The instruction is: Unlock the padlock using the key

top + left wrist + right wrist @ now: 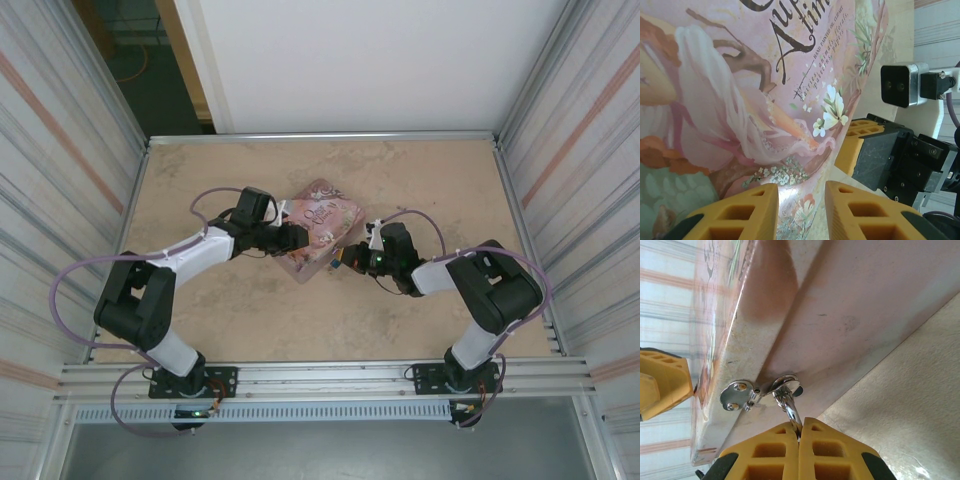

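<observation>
Right end effector at the tin's hasp

Right end effector [799, 432] is fully closed, pinching a silvery shackle-like piece threaded through the hasp [760, 392] on the tin [318, 228]; padlock body hidden; left end effector [802, 210], part-open, is at the top face of the tin's lid.

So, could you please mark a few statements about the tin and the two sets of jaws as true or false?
1. The pink tin lies on the table between the two arms. True.
2. The right jaws are wide open. False: they are shut on a silvery metal loop at the tin's clasp.
3. The tin's lid is plain. False: it bears a painted picture and lettering.
4. The left jaws stand apart at the lid. True.
</observation>
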